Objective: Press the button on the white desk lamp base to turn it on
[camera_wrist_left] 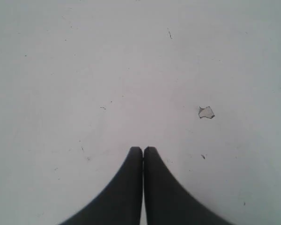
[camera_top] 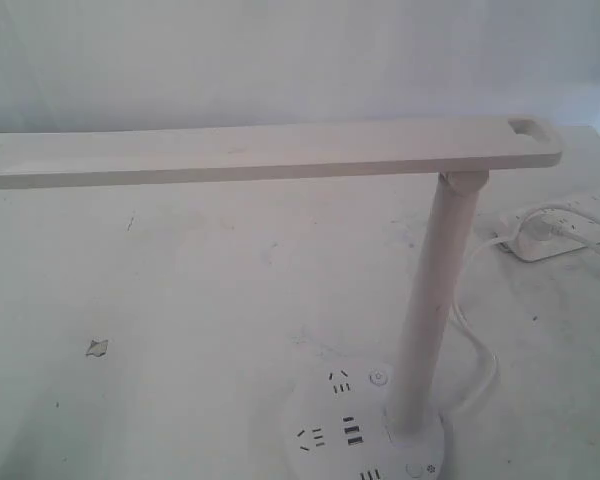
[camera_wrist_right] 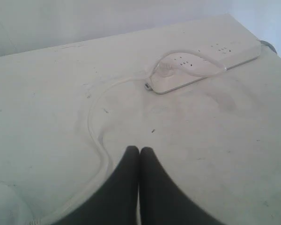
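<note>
You've got the left gripper (camera_wrist_left: 143, 151) and the right gripper (camera_wrist_right: 139, 150) both pressed together, pinching nothing, each over the table (camera_wrist_left: 61, 70). The button (camera_top: 414, 469) sits on the white desk lamp base (camera_top: 320, 412), just beside the post foot, bottom edge of the exterior view. The power strip (camera_wrist_right: 210, 58) lies beyond the right gripper.

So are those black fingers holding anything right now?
Nothing is held. The left fingers and the right fingers are each closed tip to tip with nothing between them, above the table.
</note>
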`<state>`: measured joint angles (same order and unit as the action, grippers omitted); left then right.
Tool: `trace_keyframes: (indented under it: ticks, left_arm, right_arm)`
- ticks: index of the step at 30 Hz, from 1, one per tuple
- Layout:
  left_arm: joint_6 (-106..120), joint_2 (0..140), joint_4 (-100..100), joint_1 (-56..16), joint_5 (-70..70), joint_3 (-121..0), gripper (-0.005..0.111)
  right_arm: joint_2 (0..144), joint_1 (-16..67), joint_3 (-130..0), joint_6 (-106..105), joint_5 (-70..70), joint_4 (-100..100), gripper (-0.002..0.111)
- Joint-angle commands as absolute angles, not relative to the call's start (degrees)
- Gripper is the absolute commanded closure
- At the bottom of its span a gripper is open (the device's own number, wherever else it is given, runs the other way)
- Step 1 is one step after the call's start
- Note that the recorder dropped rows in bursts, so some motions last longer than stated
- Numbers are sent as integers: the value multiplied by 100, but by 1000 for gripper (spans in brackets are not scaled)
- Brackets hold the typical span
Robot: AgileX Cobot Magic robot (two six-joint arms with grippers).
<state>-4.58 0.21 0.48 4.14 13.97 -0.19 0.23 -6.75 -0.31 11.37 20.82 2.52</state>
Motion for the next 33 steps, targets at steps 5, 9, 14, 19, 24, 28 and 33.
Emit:
trace_keyframes:
  ticks: [5, 9, 14, 19, 24, 28, 33]
  left_arm:
    - [-475, 0, 30, 382, 1414, 0, 107]
    - [-475, 0, 30, 382, 1414, 0, 107]
    - [-475, 0, 30, 382, 1414, 0, 107]
    - [-475, 0, 30, 382, 1414, 0, 107]
    - [-475, 0, 30, 382, 1414, 0, 107]
    - [-475, 0, 30, 382, 1414, 0, 107]
    - [-475, 0, 30, 382, 1414, 0, 107]
  right_arm:
    - [0, -690, 0, 1136, 2008, 203, 108]
    - [0, -690, 0, 1136, 2008, 203, 108]
    - [0, -690, 0, 1136, 2008, 203, 108]
    - [0, -690, 0, 883, 2008, 0, 108]
    - [0, -690, 0, 857, 2008, -158, 108]
    - [0, -690, 0, 689, 1994, -666, 108]
    - [0, -690, 0, 606, 1994, -1805, 108]
